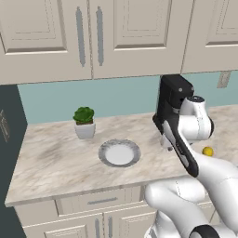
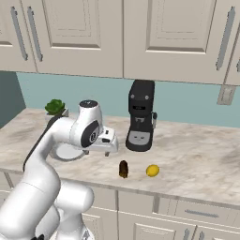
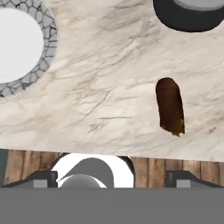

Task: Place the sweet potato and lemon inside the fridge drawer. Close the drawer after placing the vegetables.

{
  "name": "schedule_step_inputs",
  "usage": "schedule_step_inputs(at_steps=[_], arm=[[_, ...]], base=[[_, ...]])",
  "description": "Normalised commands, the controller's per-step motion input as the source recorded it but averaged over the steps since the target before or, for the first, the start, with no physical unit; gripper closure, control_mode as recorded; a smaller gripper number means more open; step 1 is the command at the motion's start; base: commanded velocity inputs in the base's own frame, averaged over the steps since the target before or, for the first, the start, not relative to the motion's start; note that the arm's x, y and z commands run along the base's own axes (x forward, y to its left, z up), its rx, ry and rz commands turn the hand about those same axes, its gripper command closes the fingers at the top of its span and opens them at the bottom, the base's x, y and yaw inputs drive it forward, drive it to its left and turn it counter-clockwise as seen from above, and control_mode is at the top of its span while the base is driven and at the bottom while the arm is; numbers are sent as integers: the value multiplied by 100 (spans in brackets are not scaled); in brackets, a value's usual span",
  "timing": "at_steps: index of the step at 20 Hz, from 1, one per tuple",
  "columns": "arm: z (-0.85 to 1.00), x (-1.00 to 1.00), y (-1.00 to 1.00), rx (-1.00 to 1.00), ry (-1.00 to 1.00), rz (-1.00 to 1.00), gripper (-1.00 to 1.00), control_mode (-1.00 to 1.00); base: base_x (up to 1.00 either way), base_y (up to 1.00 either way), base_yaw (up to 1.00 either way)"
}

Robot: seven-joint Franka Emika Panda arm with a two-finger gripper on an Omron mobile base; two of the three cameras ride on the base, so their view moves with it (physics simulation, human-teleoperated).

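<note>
The sweet potato (image 3: pixel 170 106) lies bare on the marble tabletop (image 3: pixel 109 87) near its front edge, the lemon (image 2: pixel 152 170) just beside it. The tool (image 3: pixel 111 178) hovers above with its tips spread wide, gripping nothing. Judged step: reaching for the potato; next, centre over it and descend.

On the counter (image 2: pixel 197 154), the sweet potato (image 2: pixel 123 169) lies just left of the lemon (image 2: pixel 152 170), both before the coffee machine (image 2: pixel 140 122).

My arm was a chain of fat, glossy white rounded links with dark grey joint caps and a black strip along one link. My end effector (image 3: pixel 112 179) ended in two small dark tips.
</note>
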Motion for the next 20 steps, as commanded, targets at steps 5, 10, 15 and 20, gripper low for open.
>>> schedule_step_inputs(at_steps=[5, 10, 15, 20], arm=[[-53, 24, -52, 0, 9, 0, -100, -100], [-39, 41, -61, 5, 9, 2, -100, -100], [-19, 20, -46, 2, 0, 1, -100, -100], [-17, 25, -14, 2, 0, 3, -100, -100]], base=[[0, 0, 0], [0, 0, 0], [0, 0, 0], [0, 0, 0]])
